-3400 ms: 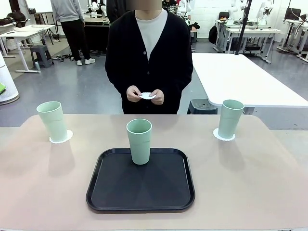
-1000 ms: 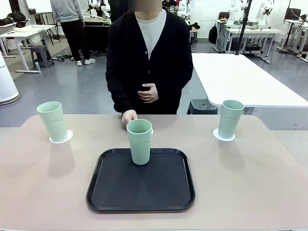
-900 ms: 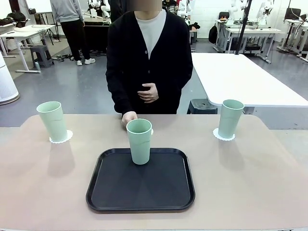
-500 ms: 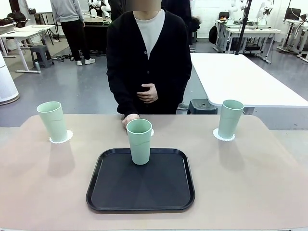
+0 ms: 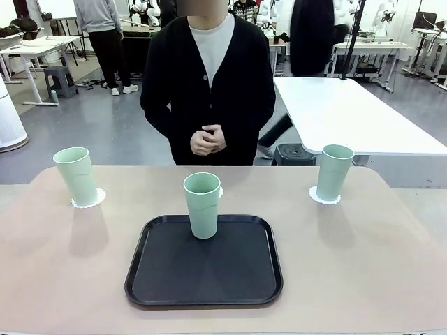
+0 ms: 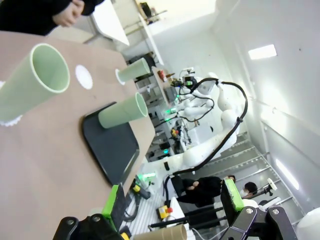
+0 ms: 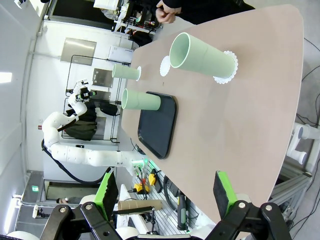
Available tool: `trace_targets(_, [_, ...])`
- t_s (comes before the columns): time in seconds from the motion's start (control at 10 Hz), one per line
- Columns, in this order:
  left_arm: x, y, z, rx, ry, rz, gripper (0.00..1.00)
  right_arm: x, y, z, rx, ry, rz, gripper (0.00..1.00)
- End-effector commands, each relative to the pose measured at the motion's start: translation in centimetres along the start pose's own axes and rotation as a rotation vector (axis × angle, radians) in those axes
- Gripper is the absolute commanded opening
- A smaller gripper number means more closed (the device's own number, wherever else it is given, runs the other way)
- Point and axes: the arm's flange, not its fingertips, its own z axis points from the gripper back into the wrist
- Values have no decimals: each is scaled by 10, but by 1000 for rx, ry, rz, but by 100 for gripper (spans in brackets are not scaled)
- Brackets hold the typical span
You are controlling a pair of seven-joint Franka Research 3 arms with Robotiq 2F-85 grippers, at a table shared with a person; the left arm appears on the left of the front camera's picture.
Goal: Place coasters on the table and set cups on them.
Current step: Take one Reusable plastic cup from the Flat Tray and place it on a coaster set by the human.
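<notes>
I look across the beige table (image 5: 363, 265) into a workshop with a grey floor and a white table (image 5: 349, 115) behind the person. A black tray (image 5: 209, 272) lies mid-table toward the near edge, and the middle cup (image 5: 202, 204) stands on its far part. The left cup (image 5: 75, 174) sits on the left coaster (image 5: 89, 202) near the far-left corner, the right cup (image 5: 334, 172) on the right coaster (image 5: 323, 199) near the far-right corner. A third coaster (image 5: 221, 190) lies bare by the far edge, just behind the middle cup. The left gripper (image 6: 173, 197) and the right gripper (image 7: 165, 188) both gape wide, holding nothing. A second ago one hand rested by that third coaster; now the person's hands (image 5: 207, 139) are clasped at the waist.
</notes>
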Motion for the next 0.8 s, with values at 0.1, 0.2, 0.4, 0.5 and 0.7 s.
trace_targets(0.1, [0,-1,2,3,-5,-4,100,2,2,-1,8,-10,-3,100])
trace_targets(0.2, [0,-1,2,3,-5,-4,100,2,2,-1,8,-10,-3,100])
trace_targets(0.4, [0,-1,2,3,-5,-4,100,2,2,-1,8,-10,-3,100])
trace_targets(0.5, [0,-1,2,3,-5,-4,100,2,2,-1,8,-10,-3,100])
trace_targets(0.7, [0,-1,2,3,-5,-4,100,2,2,-1,8,-10,-3,100])
